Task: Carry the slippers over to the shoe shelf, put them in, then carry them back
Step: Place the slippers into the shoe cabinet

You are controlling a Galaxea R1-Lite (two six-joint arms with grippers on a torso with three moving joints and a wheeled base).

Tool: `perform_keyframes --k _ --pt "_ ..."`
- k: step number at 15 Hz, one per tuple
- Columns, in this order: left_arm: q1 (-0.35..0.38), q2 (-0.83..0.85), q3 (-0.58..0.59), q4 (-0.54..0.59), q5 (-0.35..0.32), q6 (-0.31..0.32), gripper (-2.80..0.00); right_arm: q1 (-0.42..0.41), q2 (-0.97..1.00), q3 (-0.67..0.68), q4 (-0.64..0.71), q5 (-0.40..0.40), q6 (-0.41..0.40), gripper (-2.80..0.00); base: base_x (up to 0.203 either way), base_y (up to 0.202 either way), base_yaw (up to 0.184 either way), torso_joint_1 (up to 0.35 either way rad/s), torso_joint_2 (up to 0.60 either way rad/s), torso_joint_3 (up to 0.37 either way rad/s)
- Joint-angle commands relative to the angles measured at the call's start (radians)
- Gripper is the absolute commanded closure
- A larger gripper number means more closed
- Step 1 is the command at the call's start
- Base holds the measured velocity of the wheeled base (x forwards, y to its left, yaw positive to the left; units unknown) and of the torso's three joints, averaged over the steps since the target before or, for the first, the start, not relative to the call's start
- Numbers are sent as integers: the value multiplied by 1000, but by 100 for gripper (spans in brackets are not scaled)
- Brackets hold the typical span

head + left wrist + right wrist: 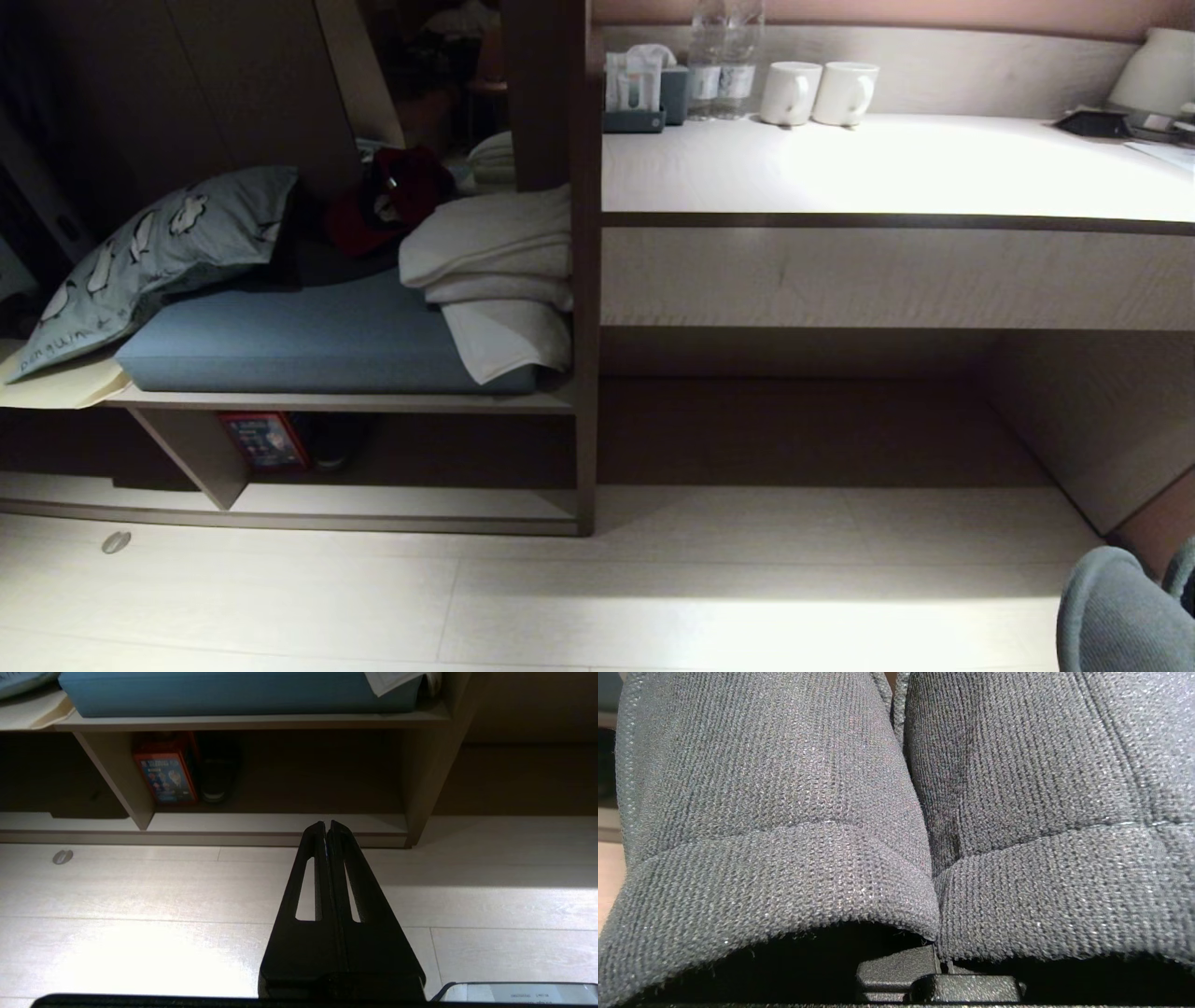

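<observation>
right gripper (941,970) clamped shut on the slippers' (896,812) touching inner edges — the pair hangs together at the robot's right.
soft, light knit; best pinched there. left gripper (326,826) shut, empty, facing the shoe shelf (392,401).

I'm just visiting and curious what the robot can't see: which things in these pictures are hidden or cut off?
- Right gripper: right wrist view, the slippers fill the picture and cover its fingers.
- Slippers: head view, only toes show at the lower right corner, cut by the edge.
- Dark shoe in the shoe shelf: left wrist view, shadow hides its shape.
- Red box beside it: print too small to read.
- Small grey thing on the floor: too small to identify.
</observation>
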Motion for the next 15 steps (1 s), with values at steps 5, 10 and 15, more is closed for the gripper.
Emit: perform_keyframes --k 5,10,15 --pt "0 0 -1 0 0 0 0 0 1 0 -1 0 0 0 0 0 0 5 5 203" --pt "0 0 1 0 0 0 0 0 1 0 -1 0 0 0 0 0 0 2 4 199" --pt "0 0 1 0 0 0 0 0 1 0 -1 0 0 0 0 0 0 0 3 62"
